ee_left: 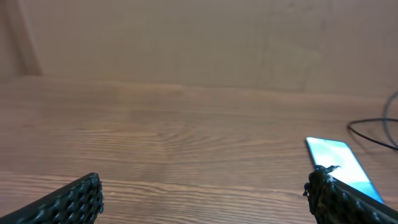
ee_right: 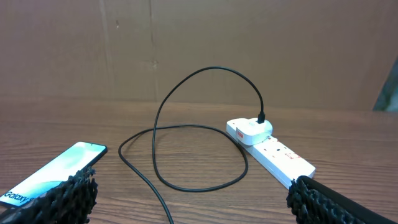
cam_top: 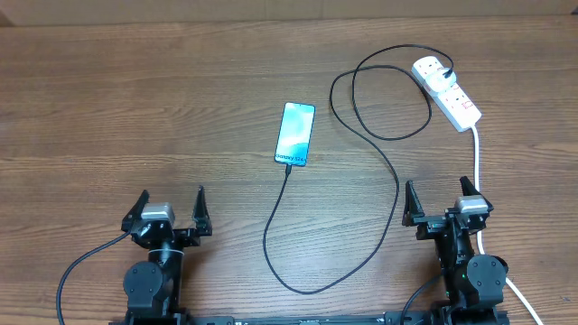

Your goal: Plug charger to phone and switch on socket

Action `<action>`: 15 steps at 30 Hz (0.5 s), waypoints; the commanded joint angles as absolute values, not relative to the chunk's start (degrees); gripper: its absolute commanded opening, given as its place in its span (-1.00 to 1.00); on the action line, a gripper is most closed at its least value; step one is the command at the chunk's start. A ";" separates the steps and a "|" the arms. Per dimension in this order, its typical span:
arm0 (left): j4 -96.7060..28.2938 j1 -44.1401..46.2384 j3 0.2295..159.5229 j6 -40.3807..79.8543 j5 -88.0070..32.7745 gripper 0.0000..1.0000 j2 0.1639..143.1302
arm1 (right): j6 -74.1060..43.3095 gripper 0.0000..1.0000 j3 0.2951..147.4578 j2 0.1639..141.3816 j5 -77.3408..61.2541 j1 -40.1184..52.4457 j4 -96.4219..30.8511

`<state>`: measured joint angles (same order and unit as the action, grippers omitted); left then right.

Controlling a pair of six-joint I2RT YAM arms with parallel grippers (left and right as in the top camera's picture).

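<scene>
Both your grippers, left gripper [cam_top: 172, 192] and right gripper [cam_top: 436, 185], sit at the near edge of the table [cam_top: 135, 90], jaws spread wide, holding nothing. Between them, farther out, lies the phone [cam_top: 295, 134], with the tip of the charger [cam_top: 395, 181] meeting its near end. Beyond the right gripper, the socket [cam_top: 447, 92] holds the plug head [cam_top: 432, 70].

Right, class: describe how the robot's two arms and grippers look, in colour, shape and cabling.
Both arms are black with round joint housings. The left gripper and right gripper each have two tapering black fingers with a knobbly texture, and a silver-grey block at the wrist. Black cables trail from each base.
</scene>
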<state>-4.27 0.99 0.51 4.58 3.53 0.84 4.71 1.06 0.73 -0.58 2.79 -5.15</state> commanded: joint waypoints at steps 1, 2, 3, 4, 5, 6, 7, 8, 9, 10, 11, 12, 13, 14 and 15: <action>-3.88 0.54 0.25 5.58 8.29 1.00 0.16 | 4.97 1.00 0.47 0.16 -0.08 3.16 -4.84; -3.88 0.54 0.25 5.52 8.38 1.00 0.16 | 4.97 1.00 0.47 0.16 -0.08 3.16 -4.84; -3.88 0.54 0.25 4.99 8.32 1.00 0.16 | 4.97 1.00 0.47 0.16 -0.08 3.16 -4.84; -3.92 0.54 0.25 4.32 7.97 0.99 0.16 | 4.97 1.00 0.47 0.16 -0.08 3.16 -4.84; -4.01 0.54 0.25 3.36 7.42 1.00 0.16 | 4.97 1.00 0.47 0.16 -0.08 3.16 -4.84; -4.08 0.54 0.25 2.31 6.66 1.00 0.16 | 4.97 1.00 0.47 0.16 -0.08 3.16 -4.84; -4.14 0.54 0.25 1.74 6.20 1.00 0.16 | 4.97 1.00 0.47 0.16 -0.08 3.16 -4.84; -4.21 0.54 0.25 1.39 5.91 0.99 0.16 | 4.97 1.00 0.47 0.16 -0.08 3.16 -4.84; -4.21 0.54 0.27 1.28 5.87 0.99 0.16 | 4.97 1.00 0.47 0.16 -0.08 3.16 -4.84; -4.21 0.54 0.25 1.28 5.87 0.99 0.16 | 4.97 1.00 0.47 0.16 -0.08 3.16 -4.84; -4.21 0.54 0.27 1.28 5.87 1.00 0.16 | 4.97 1.00 0.47 0.16 -0.08 3.16 -4.84; -4.21 0.54 0.27 1.28 5.89 1.00 0.16 | 4.97 1.00 0.47 0.16 -0.08 3.16 -4.84; -4.21 0.54 0.25 1.28 5.93 0.99 0.16 | 4.97 1.00 0.47 0.16 -0.08 3.16 -4.84; -4.21 0.54 0.27 1.26 5.93 1.00 0.16 | 4.97 1.00 0.47 0.16 -0.08 3.16 -4.84; -4.21 0.54 0.27 1.26 5.91 0.99 0.16 | 4.97 1.00 0.47 0.16 -0.08 3.16 -4.84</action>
<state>-4.10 0.99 0.51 2.76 5.85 0.84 4.71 1.06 0.73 -0.58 2.79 -5.15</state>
